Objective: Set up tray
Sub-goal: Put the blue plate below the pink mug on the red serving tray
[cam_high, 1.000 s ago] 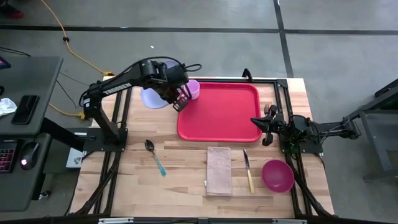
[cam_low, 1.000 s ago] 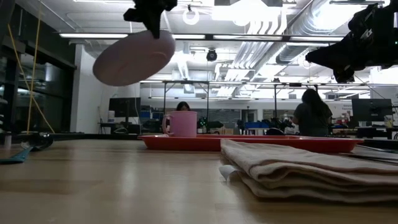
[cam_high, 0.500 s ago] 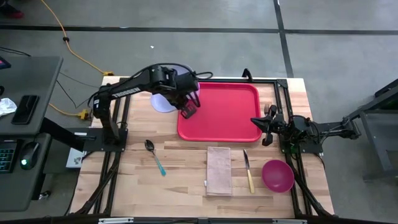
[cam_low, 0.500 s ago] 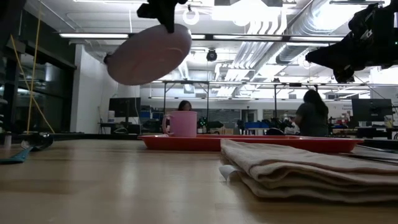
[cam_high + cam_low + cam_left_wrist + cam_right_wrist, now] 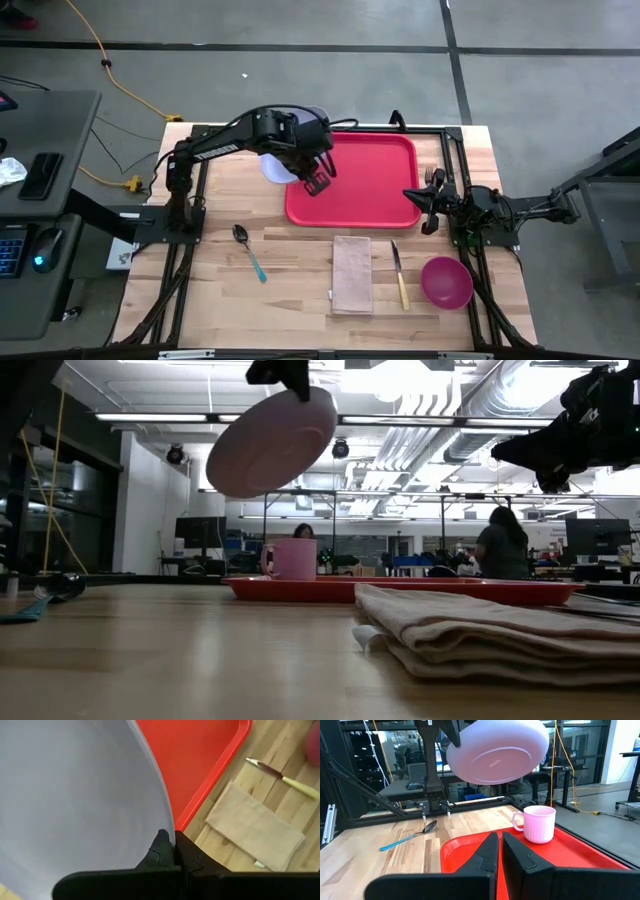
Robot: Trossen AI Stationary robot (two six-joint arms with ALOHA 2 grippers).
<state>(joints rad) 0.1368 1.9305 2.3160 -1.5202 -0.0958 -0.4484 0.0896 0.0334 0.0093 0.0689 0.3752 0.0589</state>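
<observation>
1. High view: the tray lies flat in the upper centre of the frame, on the wooden table. The left gripper hovers over its left edge, pinching a pale plate by the rim. The right gripper waits just off the tray's right edge, fingers pressed together on nothing.
2. Low view: the plate hangs tilted at upper centre, above a pink mug standing on the tray.
3. Left wrist view: the fingertips nip the plate's edge; the tray shows at the upper centre.
4. Right wrist view: the closed fingers face the tray and the mug.
5. Judgement: the tray looks stiff, light, smooth plastic; its raised rim is the natural hold, though loaded it would tip.
</observation>
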